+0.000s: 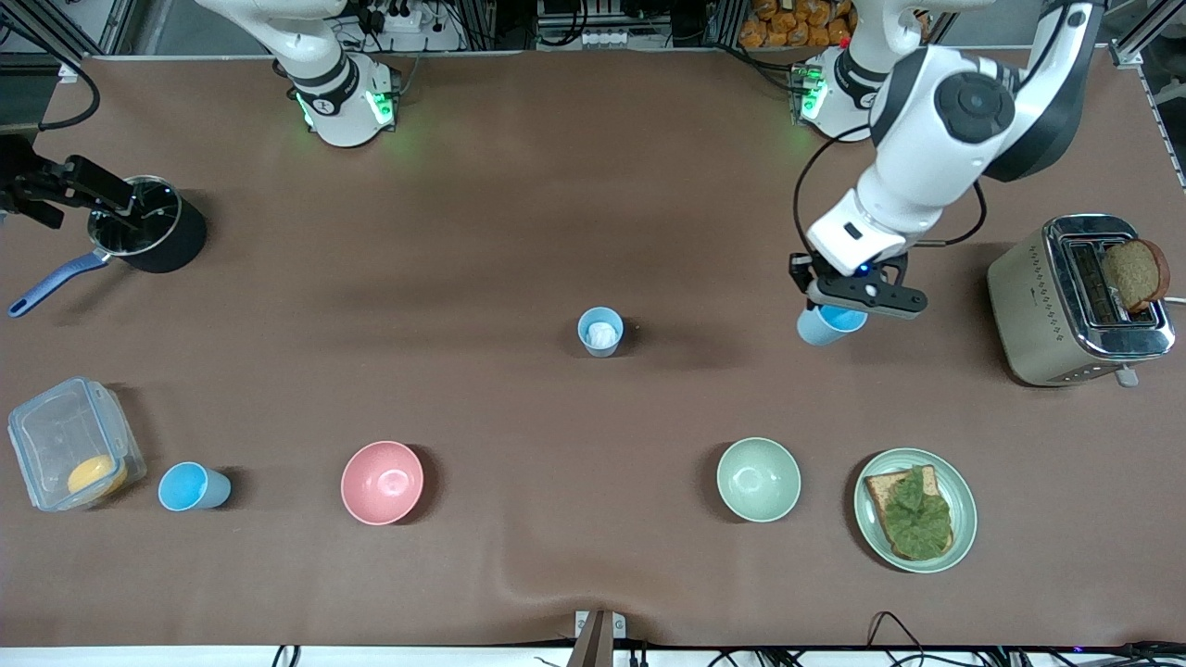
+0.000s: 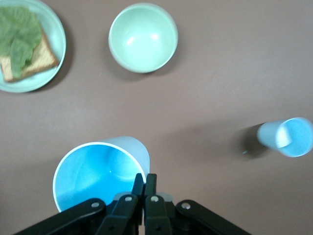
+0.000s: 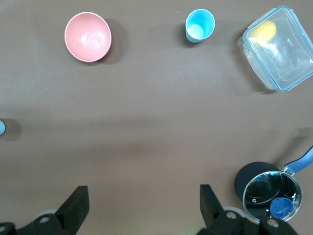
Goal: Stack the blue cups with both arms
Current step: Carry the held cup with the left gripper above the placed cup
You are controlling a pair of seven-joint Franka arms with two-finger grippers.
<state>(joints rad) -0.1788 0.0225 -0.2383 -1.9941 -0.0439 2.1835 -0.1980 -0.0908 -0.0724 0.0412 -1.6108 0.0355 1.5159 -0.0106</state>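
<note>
There are three light-blue cups. My left gripper is shut on the rim of one blue cup, between the toaster and the table's middle; one finger is inside the rim, and the wrist view shows the gripper and the cup. This cup is off the table. A second blue cup stands upright at the table's middle with something white inside; it also shows in the left wrist view. A third blue cup stands beside the clear box, also in the right wrist view. My right gripper is open and empty, high over the table near the pot.
A pink bowl and a pale green bowl stand near the front camera. A plate holds lettuce toast. A toaster stands at the left arm's end. A black pot and a clear box are at the right arm's end.
</note>
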